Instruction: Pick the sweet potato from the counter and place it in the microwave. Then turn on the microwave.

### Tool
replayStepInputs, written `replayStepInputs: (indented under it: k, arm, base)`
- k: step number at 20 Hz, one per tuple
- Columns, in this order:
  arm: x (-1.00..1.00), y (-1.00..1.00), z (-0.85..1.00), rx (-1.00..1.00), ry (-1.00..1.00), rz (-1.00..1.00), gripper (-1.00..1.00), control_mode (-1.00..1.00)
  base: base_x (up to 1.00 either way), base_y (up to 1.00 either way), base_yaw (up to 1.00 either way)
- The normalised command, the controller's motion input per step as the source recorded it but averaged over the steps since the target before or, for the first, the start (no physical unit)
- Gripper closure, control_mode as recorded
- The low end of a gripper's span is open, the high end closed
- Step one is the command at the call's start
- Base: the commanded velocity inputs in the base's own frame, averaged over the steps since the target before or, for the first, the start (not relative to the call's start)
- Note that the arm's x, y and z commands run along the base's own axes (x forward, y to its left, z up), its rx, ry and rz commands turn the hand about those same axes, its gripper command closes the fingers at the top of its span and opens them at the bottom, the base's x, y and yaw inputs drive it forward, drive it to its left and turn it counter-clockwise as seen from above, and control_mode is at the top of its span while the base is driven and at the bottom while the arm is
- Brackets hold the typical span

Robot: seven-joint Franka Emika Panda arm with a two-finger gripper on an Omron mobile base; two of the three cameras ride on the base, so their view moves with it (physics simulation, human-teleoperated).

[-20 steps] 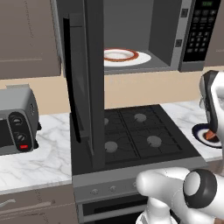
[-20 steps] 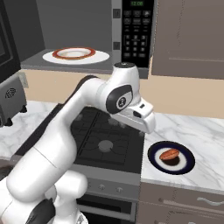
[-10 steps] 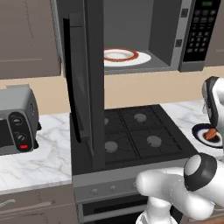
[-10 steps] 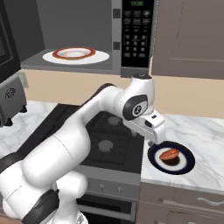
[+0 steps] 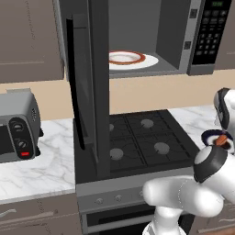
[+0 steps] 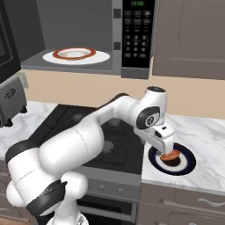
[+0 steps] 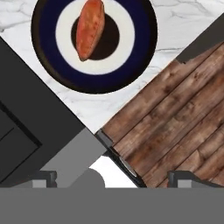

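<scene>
The sweet potato (image 6: 169, 155) lies on a dark blue and white plate (image 6: 184, 166) on the counter (image 6: 200, 132), right of the stove. In the hand view the sweet potato (image 7: 89, 28) sits at the top, on the plate (image 7: 48, 65). My gripper (image 6: 165, 149) hangs above and off to its side, open, with its fingertips (image 7: 43, 177) far apart and nothing between them. From the left base the sweet potato (image 5: 221, 139) peeks out beside my arm. The microwave (image 6: 88, 35) stands with its door (image 5: 87, 92) swung wide open. A white red-rimmed plate (image 5: 131, 58) rests inside it.
The black stovetop (image 6: 88, 132) lies below the microwave. A silver toaster oven (image 5: 16, 126) stands on the left counter. The microwave keypad (image 6: 136, 30) is on its right side. The open door juts out over the stove's left half. Brown cabinets hang to the right.
My arm has swung right and down toward the plate, bringing the hand nearer the sweet potato. The jaws stayed open.
</scene>
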Motion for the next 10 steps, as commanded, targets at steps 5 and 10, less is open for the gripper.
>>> replayStepInputs:
  k: [5,10]
  arm:
    - [0.13,-0.24,-0.30,0.00,0.00,-0.04,-1.00,-1.00]
    - [0.25,-0.18,-0.18,0.00,0.00,-0.03,-1.00,-1.00]
  base:
    - [0.00,0.00,0.00]
    - [0.00,0.00,0.00]
